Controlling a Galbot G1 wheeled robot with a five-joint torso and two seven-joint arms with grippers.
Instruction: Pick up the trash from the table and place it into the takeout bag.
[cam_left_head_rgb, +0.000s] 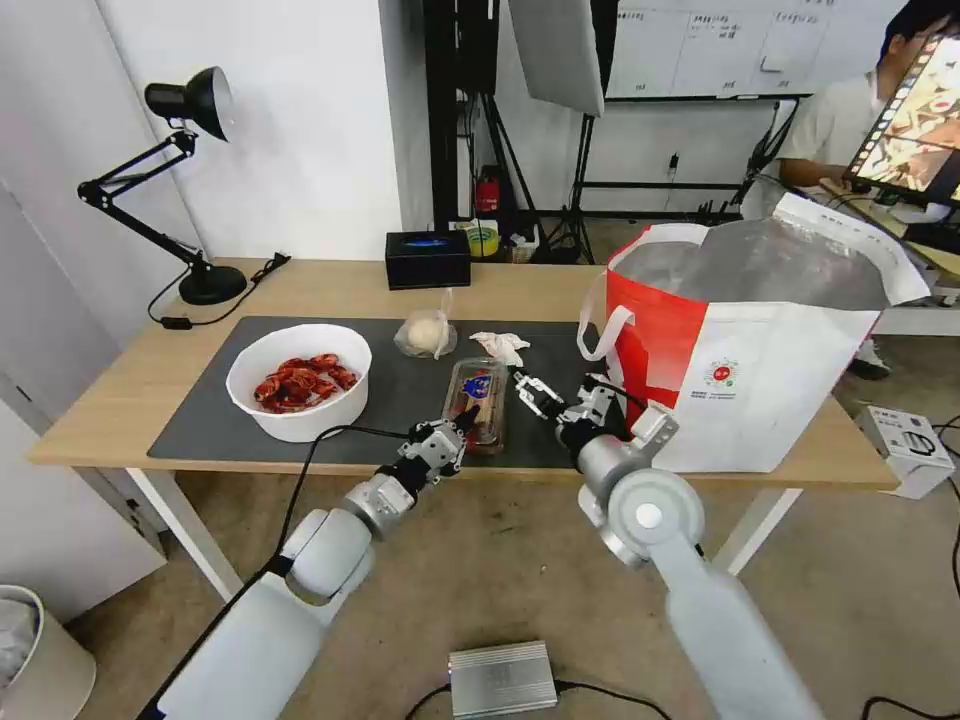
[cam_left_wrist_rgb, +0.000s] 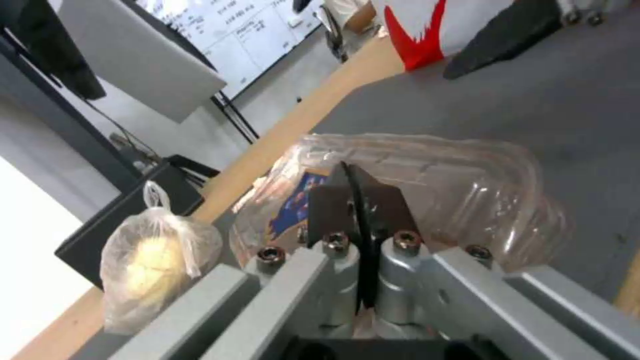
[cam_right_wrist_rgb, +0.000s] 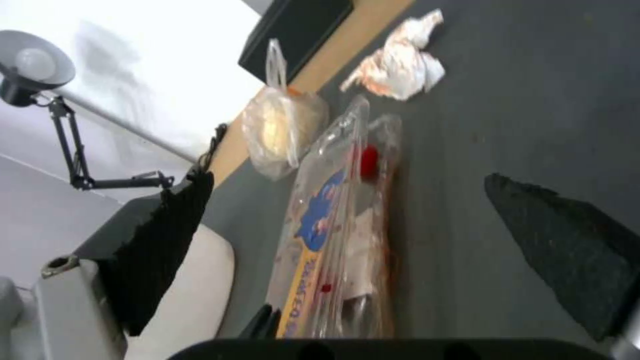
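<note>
Clear plastic clamshell tray (cam_left_head_rgb: 476, 404), bearing a blue label I can't read, is lying on the dark mat (cam_left_head_rgb: 400, 385); the left gripper (cam_left_head_rgb: 462, 417) is pinching its near edge. Right gripper (cam_left_head_rgb: 535, 392) is hovering spread beside the takeout bag (cam_left_head_rgb: 760, 390).

1. One clear plastic clamshell tray (cam_left_head_rgb: 477, 402).
2. One crumpled white tissue (cam_left_head_rgb: 500, 346).
3. One small clear bag (cam_left_head_rgb: 426, 333) holding a pale lump.
4. One white round bowl (cam_left_head_rgb: 299, 380) of red shells.
5. One takeout bag (cam_left_head_rgb: 752, 345).
6. One black tissue box (cam_left_head_rgb: 428, 259).
7. One black desk lamp (cam_left_head_rgb: 185, 180).
8. One desk (cam_left_head_rgb: 110, 390) with one dark grey mat (cam_left_head_rgb: 400, 390).
9. Two grippers: left gripper (cam_left_head_rgb: 462, 422) and right gripper (cam_left_head_rgb: 528, 388).
</note>
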